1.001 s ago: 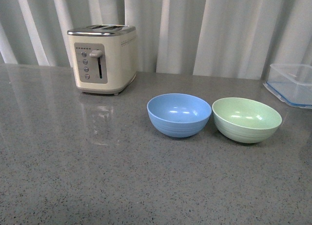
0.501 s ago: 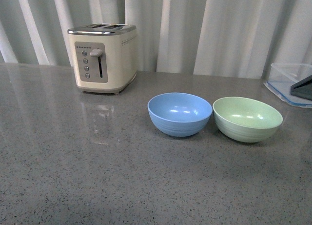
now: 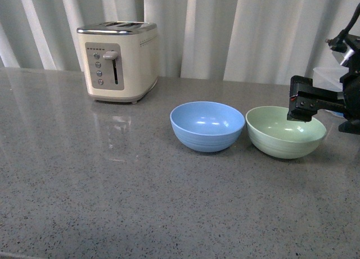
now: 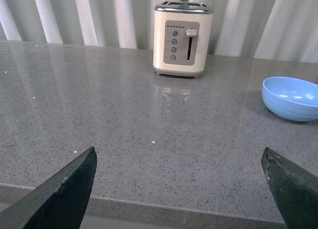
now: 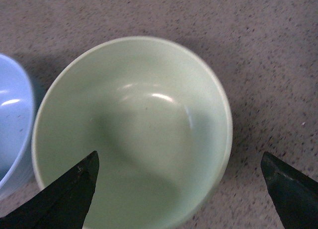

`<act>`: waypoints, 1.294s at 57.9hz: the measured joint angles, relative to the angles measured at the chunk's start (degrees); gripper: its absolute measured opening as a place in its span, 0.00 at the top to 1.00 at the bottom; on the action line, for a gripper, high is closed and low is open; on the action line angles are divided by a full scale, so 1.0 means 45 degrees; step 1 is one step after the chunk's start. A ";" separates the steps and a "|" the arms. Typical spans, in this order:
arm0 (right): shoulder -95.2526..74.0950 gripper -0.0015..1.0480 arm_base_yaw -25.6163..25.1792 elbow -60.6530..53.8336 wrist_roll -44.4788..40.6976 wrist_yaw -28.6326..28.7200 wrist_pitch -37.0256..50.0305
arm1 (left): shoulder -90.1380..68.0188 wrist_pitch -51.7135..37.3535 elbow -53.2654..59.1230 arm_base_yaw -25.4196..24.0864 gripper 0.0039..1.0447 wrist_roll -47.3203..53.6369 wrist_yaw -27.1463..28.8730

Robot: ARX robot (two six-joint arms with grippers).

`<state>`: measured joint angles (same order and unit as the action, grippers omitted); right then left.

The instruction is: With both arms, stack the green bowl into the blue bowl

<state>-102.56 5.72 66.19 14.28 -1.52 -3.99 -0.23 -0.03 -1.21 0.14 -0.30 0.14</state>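
The blue bowl (image 3: 207,126) and the green bowl (image 3: 285,131) stand upright side by side on the grey counter, the green one to the right, nearly touching. My right gripper (image 3: 302,104) hangs open just above the green bowl's right half. In the right wrist view the gripper (image 5: 179,157) is open, with one finger over the green bowl (image 5: 134,134) and the other outside its rim; the blue bowl's edge (image 5: 12,124) shows beside it. My left gripper (image 4: 178,150) is open and empty over the counter's front edge, far from the blue bowl (image 4: 291,97). The left gripper is outside the front view.
A cream toaster (image 3: 118,61) stands at the back left, also visible in the left wrist view (image 4: 183,38). A clear container (image 3: 325,76) is mostly hidden behind my right arm. A pleated white curtain closes the back. The counter's front edge (image 4: 149,209) lies below my left gripper.
My right arm has come in from the right edge and now hangs over the green bowl. The bowls and the toaster have not moved.
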 joint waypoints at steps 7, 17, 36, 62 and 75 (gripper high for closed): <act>-0.1001 0.10 -0.0141 0.1093 -0.0029 -0.0403 -0.0442 | 0.0000 0.0000 0.0000 0.0000 0.06 0.0000 0.0000; -0.2113 0.19 -0.0287 0.2093 -0.0019 -0.0675 -0.0801 | 0.0000 0.0000 0.0000 0.0000 0.06 0.0000 0.0000; -0.2924 0.70 -0.0301 0.2662 -0.0117 -0.1137 -0.1030 | 0.0000 0.0000 0.0000 0.0000 0.06 0.0000 0.0000; -0.1681 0.98 -0.0534 0.2399 -0.0491 -0.1209 -0.0670 | 0.0000 0.0000 0.0000 0.0000 0.06 0.0000 0.0000; -0.0087 0.98 0.0063 0.2278 -0.0500 -0.0583 -0.0418 | 0.0000 0.0000 0.0000 0.0000 0.06 0.0000 0.0000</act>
<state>-102.96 6.00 76.44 12.03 -4.14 -5.87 -0.23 -0.03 -1.21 0.14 -0.30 0.14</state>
